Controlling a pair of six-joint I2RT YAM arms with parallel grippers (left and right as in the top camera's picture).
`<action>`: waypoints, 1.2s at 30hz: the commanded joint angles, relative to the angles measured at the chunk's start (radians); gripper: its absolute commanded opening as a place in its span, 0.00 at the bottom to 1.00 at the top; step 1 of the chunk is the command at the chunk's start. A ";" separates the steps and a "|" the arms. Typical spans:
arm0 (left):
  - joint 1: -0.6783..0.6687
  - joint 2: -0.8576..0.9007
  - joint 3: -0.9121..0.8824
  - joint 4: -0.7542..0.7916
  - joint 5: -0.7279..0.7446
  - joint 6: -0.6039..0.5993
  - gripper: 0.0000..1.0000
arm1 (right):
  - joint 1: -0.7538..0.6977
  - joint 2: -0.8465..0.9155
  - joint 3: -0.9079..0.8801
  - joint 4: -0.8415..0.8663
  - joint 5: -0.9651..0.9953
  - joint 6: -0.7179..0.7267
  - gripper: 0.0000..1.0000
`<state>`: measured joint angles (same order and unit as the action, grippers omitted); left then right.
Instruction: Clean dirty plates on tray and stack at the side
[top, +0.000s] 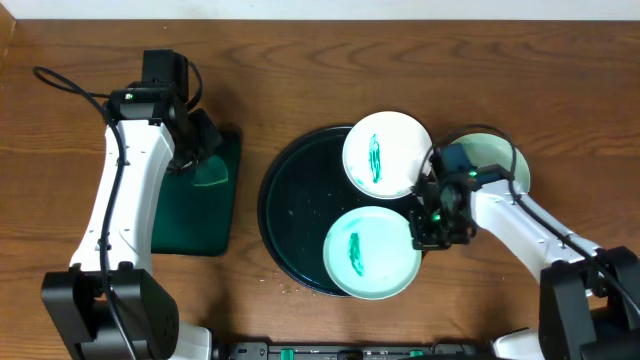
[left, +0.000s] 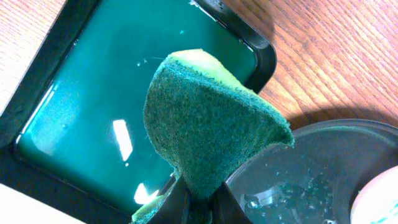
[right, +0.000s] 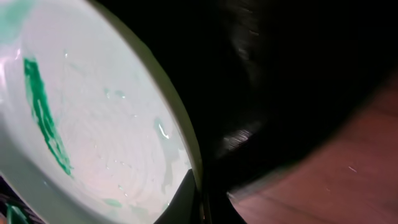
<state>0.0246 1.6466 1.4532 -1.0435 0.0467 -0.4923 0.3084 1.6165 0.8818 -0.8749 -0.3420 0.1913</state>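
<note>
Plate (top: 372, 252) rim pinched by right end effector (top: 432, 224); left end effector (left: 199, 208) clamps sponge (left: 205, 124).

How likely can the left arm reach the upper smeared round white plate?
Probably yes: nothing stands between the left tool and the upper plate; the right tool is at the lower plate.

The left arm (top: 125, 190) has white links, black joints and a looping black cable (top: 70, 85). The right arm (top: 520, 215) has white links, black joints and a green indicator light (top: 437, 213).
</note>
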 joint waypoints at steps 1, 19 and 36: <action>0.002 -0.008 0.017 -0.003 -0.005 0.013 0.07 | 0.069 -0.001 0.060 0.038 -0.051 0.087 0.01; -0.090 -0.008 0.007 -0.016 -0.005 0.013 0.07 | 0.306 0.301 0.346 0.077 0.127 0.380 0.01; -0.330 -0.004 -0.257 0.055 0.164 -0.001 0.07 | 0.299 0.402 0.437 0.011 0.090 0.327 0.01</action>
<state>-0.2501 1.6466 1.2415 -1.0103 0.1825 -0.4683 0.6090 1.9907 1.3025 -0.8734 -0.2520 0.5301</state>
